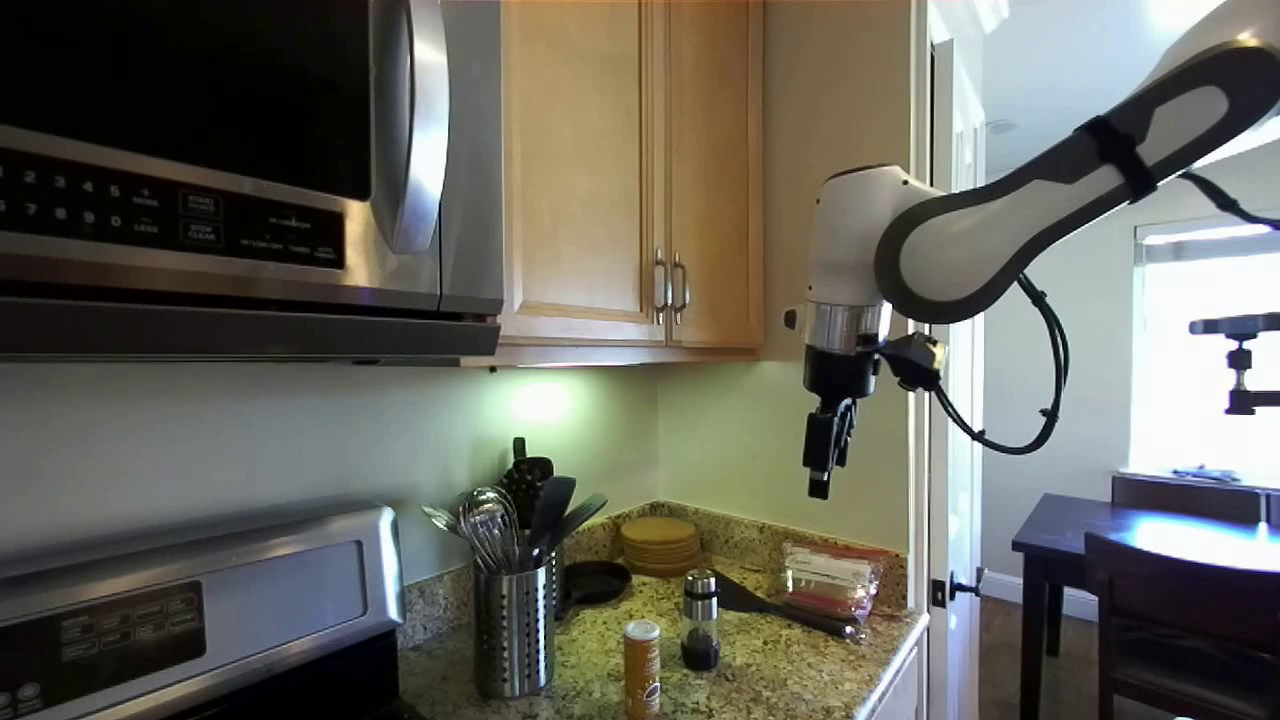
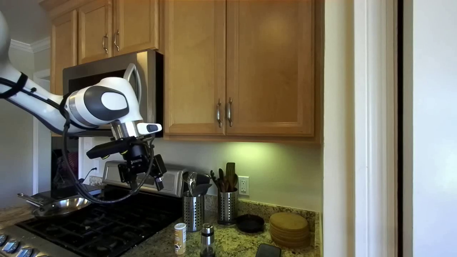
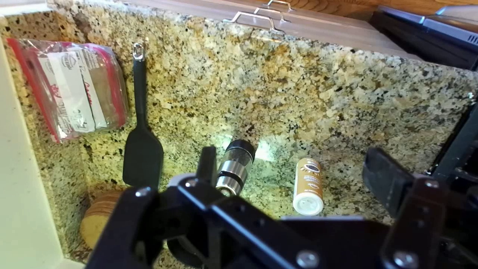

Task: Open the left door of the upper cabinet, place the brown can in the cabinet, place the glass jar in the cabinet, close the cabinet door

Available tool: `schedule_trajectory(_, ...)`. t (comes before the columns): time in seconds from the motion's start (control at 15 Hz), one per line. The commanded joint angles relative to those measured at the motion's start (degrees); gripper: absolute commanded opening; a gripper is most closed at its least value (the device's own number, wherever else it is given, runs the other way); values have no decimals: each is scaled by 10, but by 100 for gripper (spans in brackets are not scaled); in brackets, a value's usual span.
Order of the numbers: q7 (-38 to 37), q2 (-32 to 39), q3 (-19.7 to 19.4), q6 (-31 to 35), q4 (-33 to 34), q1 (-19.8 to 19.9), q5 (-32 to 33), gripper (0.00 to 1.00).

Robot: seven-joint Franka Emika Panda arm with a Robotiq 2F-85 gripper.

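The upper cabinet [image 2: 242,139] has both doors shut in both exterior views. Its left door [image 1: 580,160] [image 2: 194,64] carries a vertical silver bar handle [image 1: 660,286] [image 2: 219,113] at its lower right. The brown can [image 1: 642,670] [image 2: 180,239] [image 3: 309,179] stands upright on the counter, with a white lid. The glass jar [image 1: 700,620] [image 2: 207,240] [image 3: 236,166] stands beside it, clear with a silver top and dark base. My gripper [image 1: 829,472] [image 2: 146,184] [image 3: 289,157] is open and empty, pointing down, high above the counter. In the wrist view the can shows between the fingers, farther below.
A steel microwave [image 1: 410,300] hangs left of the cabinet above the stove [image 2: 103,221]. Ribbed utensil holders [image 1: 514,635] [image 2: 228,207], wooden discs [image 1: 660,545], a black spatula [image 3: 142,157] and a plastic bag [image 3: 74,89] are on the granite counter. A pan [image 2: 64,207] sits on the stove.
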State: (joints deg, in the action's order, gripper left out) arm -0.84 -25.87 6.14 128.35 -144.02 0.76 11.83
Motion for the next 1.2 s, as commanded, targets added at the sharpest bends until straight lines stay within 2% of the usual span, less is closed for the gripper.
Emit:
schedule_trajectory(0.0,10,24,-28,39,19,-4,-14,100)
schedule_trajectory(0.2,9,48,-45,106,50,1,-19,100)
schedule_trajectory(0.53,-17,92,-43,184,126,12,-11,100)
schedule_trajectory(0.73,-31,120,-36,190,170,15,-3,100)
schedule_trajectory(0.8,-12,95,-43,179,143,8,-10,100)
schedule_trajectory(1.13,-18,118,-41,179,169,7,-10,100)
